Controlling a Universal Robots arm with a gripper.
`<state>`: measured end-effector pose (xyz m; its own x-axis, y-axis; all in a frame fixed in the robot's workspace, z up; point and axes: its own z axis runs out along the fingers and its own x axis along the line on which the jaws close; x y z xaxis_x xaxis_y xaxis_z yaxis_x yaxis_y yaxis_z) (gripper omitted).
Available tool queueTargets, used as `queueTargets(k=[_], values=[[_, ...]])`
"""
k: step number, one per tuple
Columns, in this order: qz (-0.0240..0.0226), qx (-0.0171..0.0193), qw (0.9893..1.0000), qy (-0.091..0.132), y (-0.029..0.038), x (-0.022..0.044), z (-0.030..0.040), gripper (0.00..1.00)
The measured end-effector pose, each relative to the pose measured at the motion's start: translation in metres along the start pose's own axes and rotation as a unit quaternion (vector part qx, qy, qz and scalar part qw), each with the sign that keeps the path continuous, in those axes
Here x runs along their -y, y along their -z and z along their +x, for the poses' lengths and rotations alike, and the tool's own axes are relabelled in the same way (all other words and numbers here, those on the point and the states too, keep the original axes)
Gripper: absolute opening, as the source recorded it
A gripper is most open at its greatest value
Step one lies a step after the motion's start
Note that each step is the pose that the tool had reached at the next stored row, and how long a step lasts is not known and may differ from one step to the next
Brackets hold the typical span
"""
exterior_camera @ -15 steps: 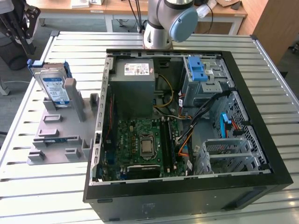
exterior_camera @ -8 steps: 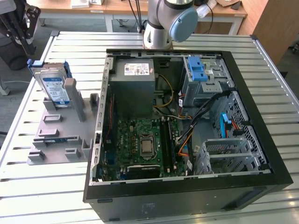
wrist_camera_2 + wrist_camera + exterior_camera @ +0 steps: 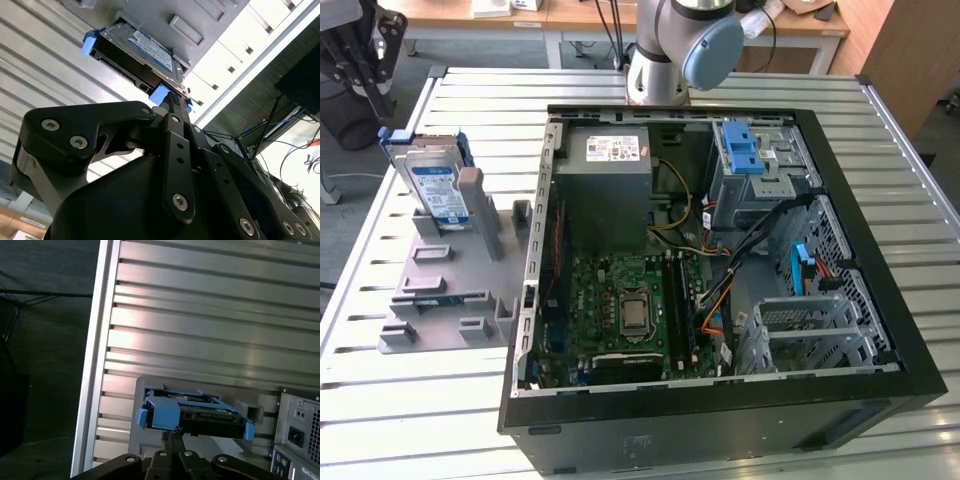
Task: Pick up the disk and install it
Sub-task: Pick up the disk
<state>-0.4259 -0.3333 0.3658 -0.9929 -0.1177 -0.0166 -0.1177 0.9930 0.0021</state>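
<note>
The disk [image 3: 433, 185] is a silver hard drive with a white-and-blue label and blue rails. It stands on edge in a grey holder [image 3: 450, 265] on the exterior view's left. My gripper [image 3: 358, 62] hangs above and beyond it near the table's far corner, apart from the disk. In both wrist views the black fingers meet in a point, shut with nothing between them. That tip [image 3: 173, 101] [image 3: 173, 436] lines up with the blue rail end of the disk [image 3: 142, 49] [image 3: 200, 415].
An open black computer case [image 3: 700, 400] lies on the slatted metal table [image 3: 380, 400]. Inside are a grey power-supply box [image 3: 610, 185], a motherboard [image 3: 630, 310], a blue latch piece on a metal bay [image 3: 745, 150] and a grey wire cage [image 3: 800, 325]. The arm's base [image 3: 670, 50] stands behind.
</note>
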Motion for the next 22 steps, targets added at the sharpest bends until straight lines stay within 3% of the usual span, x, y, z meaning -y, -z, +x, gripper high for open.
queueTargets(k=[6, 13, 18, 22], values=[[-0.0002, -0.0001, 0.9991, 0.043, -0.0001, 0.0, 0.0, 0.11], [-0.0002, -0.0003, 0.9956, 0.093, -0.0002, 0.0, 0.0001, 0.11], [-0.0007, -0.0004, 0.9919, 0.127, -0.0002, 0.0, 0.0001, 0.11], [-0.0012, -0.0004, 0.9876, 0.157, -0.0003, 0.0, 0.0001, 0.11]])
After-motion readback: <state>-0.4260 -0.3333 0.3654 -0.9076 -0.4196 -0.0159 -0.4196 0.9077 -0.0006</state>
